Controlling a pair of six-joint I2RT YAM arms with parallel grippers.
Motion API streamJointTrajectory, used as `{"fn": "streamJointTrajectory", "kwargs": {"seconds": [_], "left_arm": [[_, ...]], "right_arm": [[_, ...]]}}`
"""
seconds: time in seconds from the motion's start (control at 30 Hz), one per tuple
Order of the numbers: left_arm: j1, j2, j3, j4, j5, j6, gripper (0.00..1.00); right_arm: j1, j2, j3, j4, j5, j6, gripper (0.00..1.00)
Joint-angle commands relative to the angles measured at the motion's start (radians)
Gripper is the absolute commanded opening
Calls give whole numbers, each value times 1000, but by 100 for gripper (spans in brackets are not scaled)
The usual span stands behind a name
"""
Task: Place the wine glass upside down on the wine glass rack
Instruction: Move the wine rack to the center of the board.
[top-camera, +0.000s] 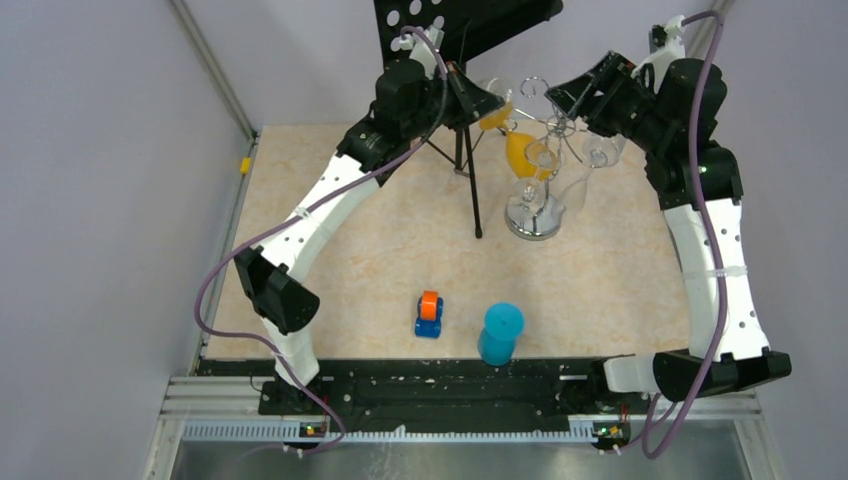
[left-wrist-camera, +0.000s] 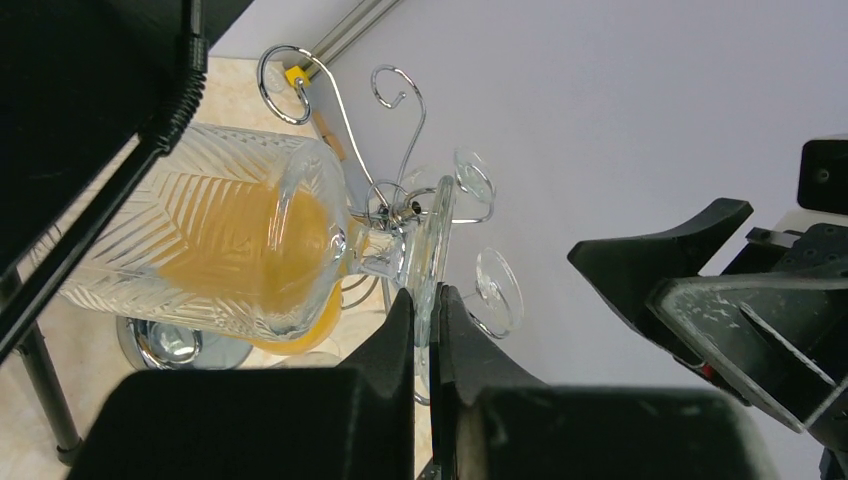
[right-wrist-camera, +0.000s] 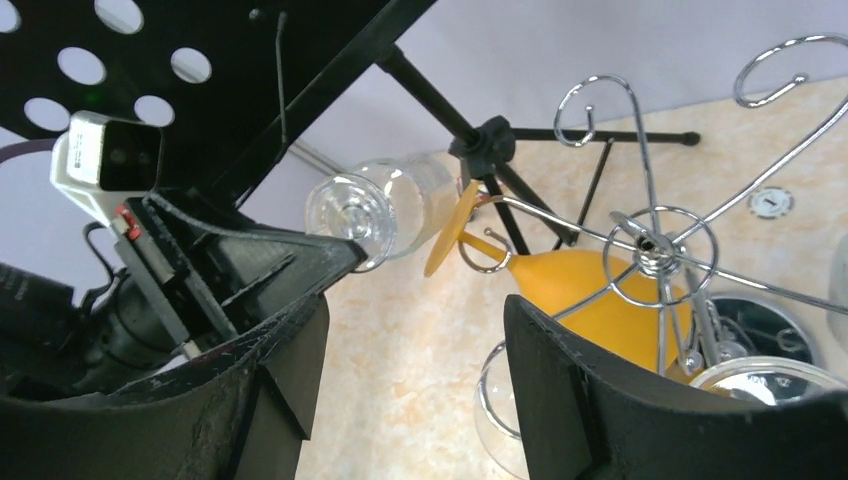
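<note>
My left gripper is shut on the round foot of a clear cut-pattern wine glass. The glass is tilted, foot up and bowl down, its stem near the outer end of an arm of the chrome wine glass rack. I cannot tell whether the stem rests on a hook arm. From above, that gripper and the wine glass hang left of the rack. My right gripper is open and holds nothing. It hovers by the rack's right side and faces the held glass.
An orange glass and at least two clear glasses hang upside down on the rack. A black tripod music stand stands just behind and left of it. Near the front edge are a blue cup and a small blue-and-orange toy.
</note>
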Motion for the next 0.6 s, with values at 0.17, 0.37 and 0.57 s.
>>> {"fn": "streamJointTrajectory", "kwargs": {"seconds": [0.17,0.37,0.57], "left_arm": [[-3,-89,-13,134,64,-43,0],[-3,-107,-4,125,50,-33,0],[-2,-140,-4,94,11,13,0]], "right_arm": [[-9,31,63,-32,55,-114,64],[-11,52,75,-41,79,-155,66],[-10,117,168,-104,104,-275,68]]}}
